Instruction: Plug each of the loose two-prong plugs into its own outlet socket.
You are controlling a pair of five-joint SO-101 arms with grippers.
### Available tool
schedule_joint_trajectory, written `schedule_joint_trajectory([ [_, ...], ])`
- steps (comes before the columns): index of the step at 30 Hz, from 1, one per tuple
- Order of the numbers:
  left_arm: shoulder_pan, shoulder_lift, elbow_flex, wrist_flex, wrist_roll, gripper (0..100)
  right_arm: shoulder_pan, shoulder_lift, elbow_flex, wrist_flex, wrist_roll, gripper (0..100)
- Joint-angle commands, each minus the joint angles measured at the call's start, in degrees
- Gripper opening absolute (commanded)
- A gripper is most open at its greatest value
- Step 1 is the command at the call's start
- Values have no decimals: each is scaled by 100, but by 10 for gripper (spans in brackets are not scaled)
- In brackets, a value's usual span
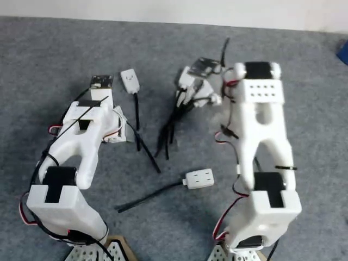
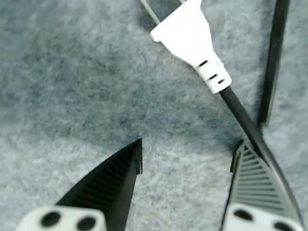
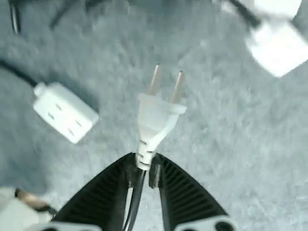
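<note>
My right gripper (image 3: pixel 142 168) is shut on the neck of a white two-prong plug (image 3: pixel 156 115), well above the grey carpet, prongs pointing away from it. A white outlet socket (image 3: pixel 65 111) on a black cord lies beside the plug, apart from it. In the high view this gripper sits beside a cluster of white plugs and black cords (image 1: pixel 190 92). My left gripper (image 2: pixel 189 144) is open over bare carpet. A second white plug (image 2: pixel 190 41) lies ahead of it, and its black cord (image 2: pixel 250 132) runs past one finger. That plug (image 1: pixel 129 80) lies near the left arm.
Another white outlet socket (image 1: pixel 199 178) with a black cord lies on the carpet between the two arms, nearer the front. A further white block (image 3: pixel 279 43) lies beyond the held plug. Black cords (image 1: pixel 166 136) fan out across the middle.
</note>
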Motion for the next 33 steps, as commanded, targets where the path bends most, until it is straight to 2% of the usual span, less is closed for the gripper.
schedule_joint_trajectory([
  [1, 163, -233, -22, -70, -97, 306, 259, -576, 330, 110, 396, 5],
  [8, 242, 22, -84, -53, -97, 306, 1015, -980, 1622, 13, 1978, 5],
  [11, 242, 207, -277, -35, -97, 306, 1191, -848, 2721, -998, 2092, 5],
  [15, 207, 286, -338, -35, -97, 306, 1024, -769, 3996, -2835, 1459, 5],
  [18, 207, 303, -347, -35, -97, 306, 585, -716, 4549, -3600, 598, 5],
  [23, 207, 312, -347, -35, -97, 306, 66, -716, 4734, -3934, -369, 6],
  [33, 207, 295, -347, -35, -97, 306, 48, -708, 4743, -3934, -440, 6],
])
